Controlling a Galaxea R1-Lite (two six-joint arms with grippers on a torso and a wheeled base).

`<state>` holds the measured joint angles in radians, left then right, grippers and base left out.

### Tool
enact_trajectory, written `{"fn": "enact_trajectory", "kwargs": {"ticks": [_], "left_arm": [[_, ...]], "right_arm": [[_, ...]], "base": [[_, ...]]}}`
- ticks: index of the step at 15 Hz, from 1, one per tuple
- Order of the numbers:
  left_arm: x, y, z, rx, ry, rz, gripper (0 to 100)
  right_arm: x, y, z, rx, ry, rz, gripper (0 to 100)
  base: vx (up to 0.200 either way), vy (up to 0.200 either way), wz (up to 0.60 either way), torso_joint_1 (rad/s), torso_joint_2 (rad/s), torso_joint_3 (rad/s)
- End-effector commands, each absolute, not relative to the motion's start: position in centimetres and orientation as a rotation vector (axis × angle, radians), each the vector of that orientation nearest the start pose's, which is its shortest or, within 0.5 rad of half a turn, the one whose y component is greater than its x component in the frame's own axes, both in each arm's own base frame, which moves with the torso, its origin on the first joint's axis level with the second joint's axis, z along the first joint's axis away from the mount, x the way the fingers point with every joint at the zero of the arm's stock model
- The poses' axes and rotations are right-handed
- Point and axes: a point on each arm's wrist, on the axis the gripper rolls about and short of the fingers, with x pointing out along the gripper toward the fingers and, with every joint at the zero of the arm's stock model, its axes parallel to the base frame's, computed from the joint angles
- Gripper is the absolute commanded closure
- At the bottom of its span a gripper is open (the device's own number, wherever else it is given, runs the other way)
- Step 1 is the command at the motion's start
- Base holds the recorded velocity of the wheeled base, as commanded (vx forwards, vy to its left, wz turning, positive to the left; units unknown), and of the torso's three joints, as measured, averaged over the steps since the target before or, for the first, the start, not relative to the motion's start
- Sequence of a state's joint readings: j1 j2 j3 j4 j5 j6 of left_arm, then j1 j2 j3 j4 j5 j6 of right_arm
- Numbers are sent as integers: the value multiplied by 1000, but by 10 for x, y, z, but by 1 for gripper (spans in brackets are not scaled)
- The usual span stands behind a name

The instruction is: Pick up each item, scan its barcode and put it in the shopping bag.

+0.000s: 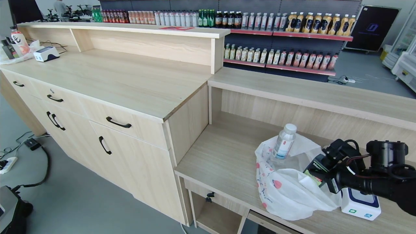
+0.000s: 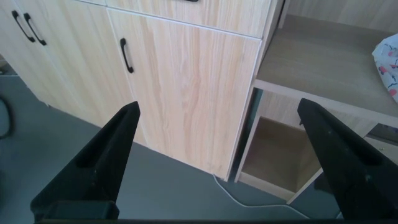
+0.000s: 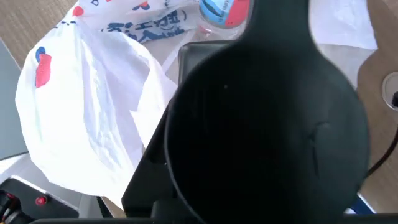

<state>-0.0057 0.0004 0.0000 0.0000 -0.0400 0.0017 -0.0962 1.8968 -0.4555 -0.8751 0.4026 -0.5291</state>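
**Head view.** On the lower wood-grain counter (image 1: 221,156) lies the shopping bag (image 1: 292,191), thin crumpled white film with red prints. A clear ribbed bottle (image 1: 284,143) with a white cap stands upright in its open mouth, so we judge that item bagged. The right end effector (image 1: 328,177) appears closed on a dark carton (image 1: 311,168), rigid and flat-sided, over the bag's edge and near the boxy white scanner (image 1: 360,203). We cannot tell whether it has been scanned; bagging remains.

**Left wrist view.** The left end effector (image 2: 217,109) is spread wide and empty, with matte black wedge fingers, before a smooth laminate cabinet door (image 2: 186,93).

**Right wrist view.** We see the glossy bag (image 3: 81,93) folds and the bottle (image 3: 221,12).
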Motion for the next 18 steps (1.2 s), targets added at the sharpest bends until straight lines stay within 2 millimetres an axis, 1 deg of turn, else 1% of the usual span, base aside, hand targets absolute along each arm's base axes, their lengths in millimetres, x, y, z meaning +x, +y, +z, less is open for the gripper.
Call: {"fn": "enact_trajectory", "kwargs": {"ticks": [1, 3, 5, 6, 12, 16, 18], "left_arm": [[-23, -1, 76, 2, 1, -46, 0], [-23, -1, 76, 2, 1, -46, 0], [-23, -1, 76, 2, 1, -46, 0], [-23, -1, 76, 2, 1, -46, 0], [-23, -1, 75, 2, 0, -46, 0], [-23, -1, 76, 2, 1, -48, 0], [-23, -1, 76, 2, 1, -46, 0]], "right_arm": [[286, -13, 51, -353, 480, 492, 100], [294, -10, 44, -344, 450, 540, 100], [298, -9, 40, -347, 436, 546, 100], [303, -6, 35, -355, 418, 551, 100], [305, 0, 19, -362, 447, 582, 100], [313, 0, 7, -362, 431, 578, 100], [315, 5, 1, -361, 427, 593, 100]], "base": [[0, 0, 0, 0, 0, 0], [0, 0, 0, 0, 0, 0], [0, 0, 0, 0, 0, 0], [0, 0, 0, 0, 0, 0], [0, 0, 0, 0, 0, 0], [0, 0, 0, 0, 0, 0], [0, 0, 0, 0, 0, 0]]}}
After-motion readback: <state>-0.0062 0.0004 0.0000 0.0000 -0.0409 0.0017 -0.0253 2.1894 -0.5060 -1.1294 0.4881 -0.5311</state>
